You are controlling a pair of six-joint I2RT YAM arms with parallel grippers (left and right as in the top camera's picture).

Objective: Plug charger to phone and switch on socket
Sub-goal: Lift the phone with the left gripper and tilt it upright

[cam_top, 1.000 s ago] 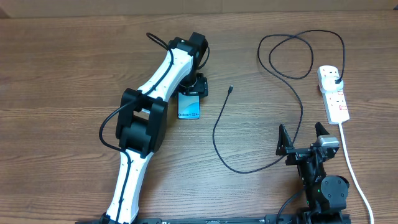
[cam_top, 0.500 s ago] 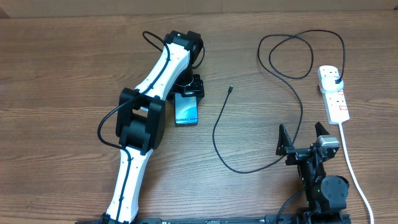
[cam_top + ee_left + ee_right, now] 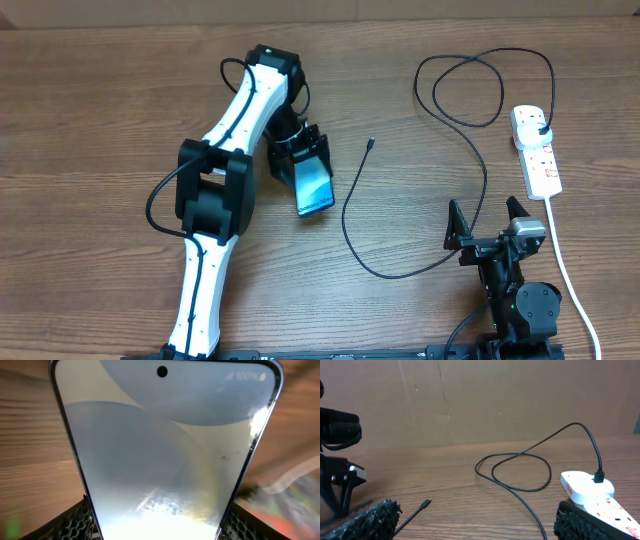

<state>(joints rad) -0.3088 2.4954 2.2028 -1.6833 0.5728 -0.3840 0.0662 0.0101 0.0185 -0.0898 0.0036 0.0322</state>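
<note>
My left gripper (image 3: 300, 160) is shut on the phone (image 3: 314, 186), which is tilted with its lit blue-teal screen up; the screen fills the left wrist view (image 3: 165, 450). The charger's black cable (image 3: 480, 160) loops across the right half of the table, its small plug tip (image 3: 371, 143) lying free to the right of the phone and its black plug seated in the socket (image 3: 537, 150). The socket is a white power strip with red switches at the far right. My right gripper (image 3: 489, 222) is open and empty near the front edge, with the cable tip (image 3: 424, 504) and the socket (image 3: 587, 491) ahead of it.
The socket's thick white cord (image 3: 570, 280) runs down the right side toward the front edge, beside my right arm. A brown cardboard wall (image 3: 480, 400) stands behind the table.
My left gripper has moved toward the front edge with the phone, lifting and tilting it so its far end now points toward the lower right. The right arm has not moved.
</note>
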